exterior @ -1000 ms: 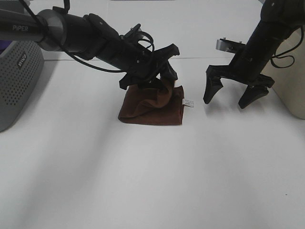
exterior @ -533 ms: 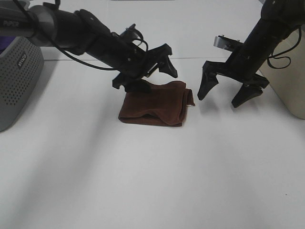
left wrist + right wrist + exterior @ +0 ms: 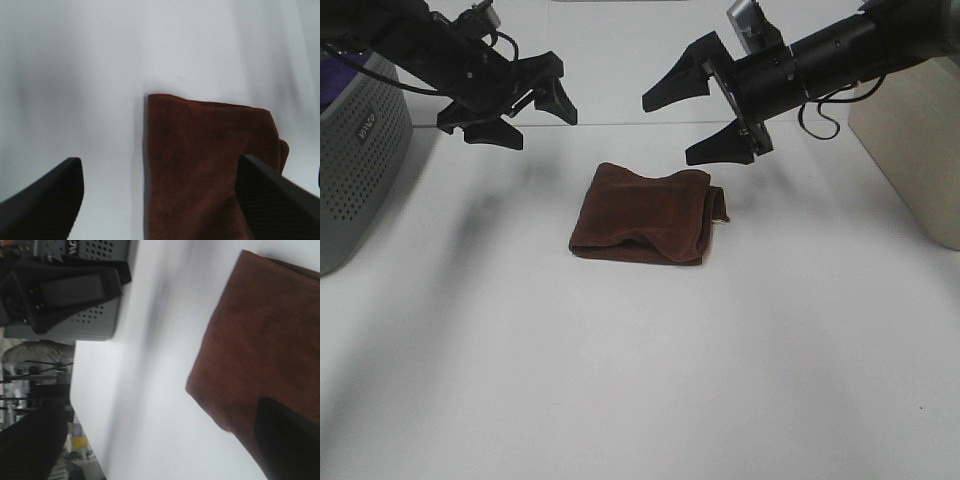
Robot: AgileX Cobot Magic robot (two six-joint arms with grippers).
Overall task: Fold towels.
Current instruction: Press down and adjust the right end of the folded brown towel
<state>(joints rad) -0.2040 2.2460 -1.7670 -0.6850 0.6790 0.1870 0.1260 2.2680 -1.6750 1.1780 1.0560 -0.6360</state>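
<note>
Since earlier frame: left gripper (image 3: 538, 128) let go of towel (image 3: 645, 215), pulled back up-left; right gripper (image 3: 670, 131) swung in above towel's far right side. Both jaws spread, empty. Towel folded, right edge rumpled, flat mid-table (image 3: 620, 380). Judged: arms lifted clear to regrasp.

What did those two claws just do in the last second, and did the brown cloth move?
The left claw let go of the towel flap it was laying over, then pulled back up and to the left, open. The right claw, also open, rose from beside the towel and now points sideways above its far edge. The towel lies folded on the same spot; the grey box has not moved.
</note>
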